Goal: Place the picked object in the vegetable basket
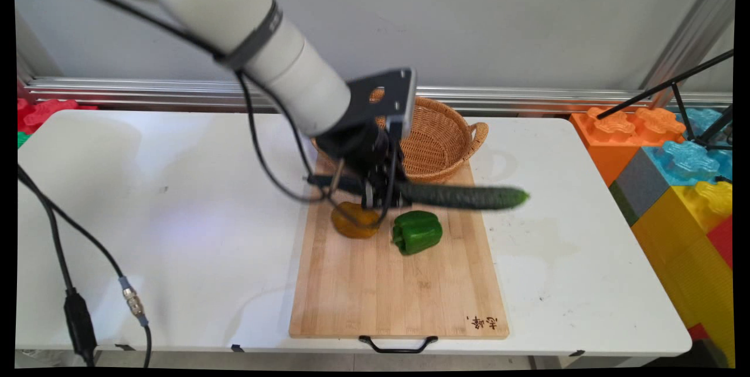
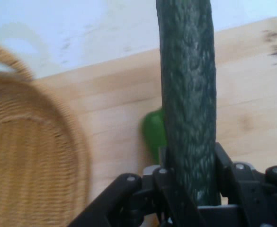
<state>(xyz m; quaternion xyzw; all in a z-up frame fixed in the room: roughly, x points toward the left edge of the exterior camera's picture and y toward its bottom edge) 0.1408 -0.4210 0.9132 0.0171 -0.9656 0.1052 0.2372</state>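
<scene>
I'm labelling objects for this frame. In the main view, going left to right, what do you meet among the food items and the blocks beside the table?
Orange pepper → green pepper → cucumber's free tip, the cucumber held by the gripper → stacked colored blocks.

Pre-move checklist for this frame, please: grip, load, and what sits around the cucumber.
1. Pincer shut on cucumber: ok.
2. Cucumber off the board, roughly level: ok.
3. Grip centred: not ok, held well off centre, long end sticking out right.
4. Green pepper and orange pepper on board, below the cucumber: ok.
5. Basket upright behind the board: ok.
6. Basket contents: cannot tell, partly hidden by arm.
</scene>
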